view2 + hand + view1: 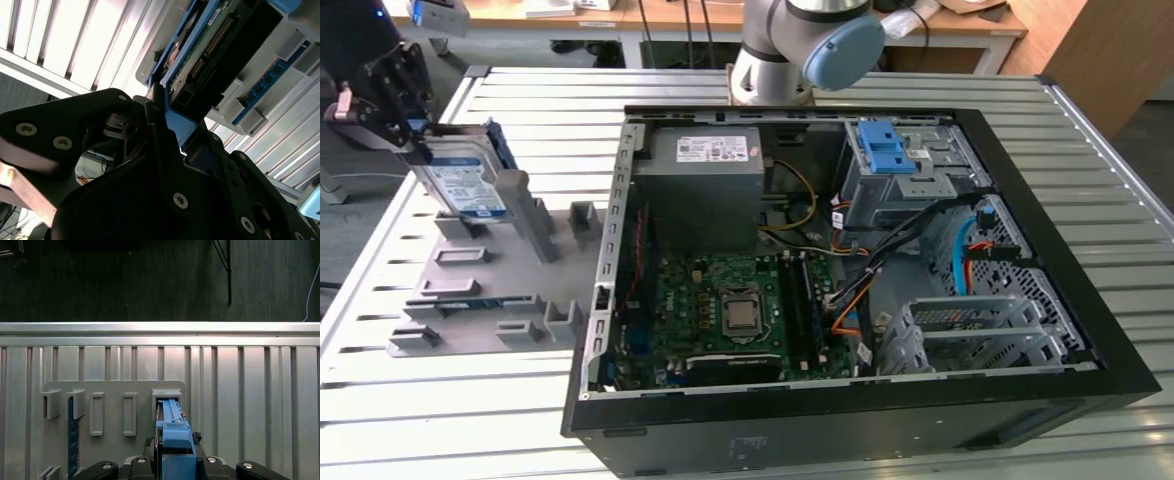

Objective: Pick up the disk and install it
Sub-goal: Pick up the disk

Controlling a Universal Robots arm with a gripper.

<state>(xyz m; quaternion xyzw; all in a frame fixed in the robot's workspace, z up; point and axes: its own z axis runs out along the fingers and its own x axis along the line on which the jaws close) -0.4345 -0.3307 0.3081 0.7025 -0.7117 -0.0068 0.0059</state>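
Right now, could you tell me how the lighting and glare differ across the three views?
Exterior view: even light, the computer case interior reads well. First wrist view: a bright glare band along the table rim, dark floor beyond. Second wrist view: the table slats wash out white, and the claw, shut on the disk, is in shadow.

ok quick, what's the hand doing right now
Hand: closed, holding the disk by its blue frame.
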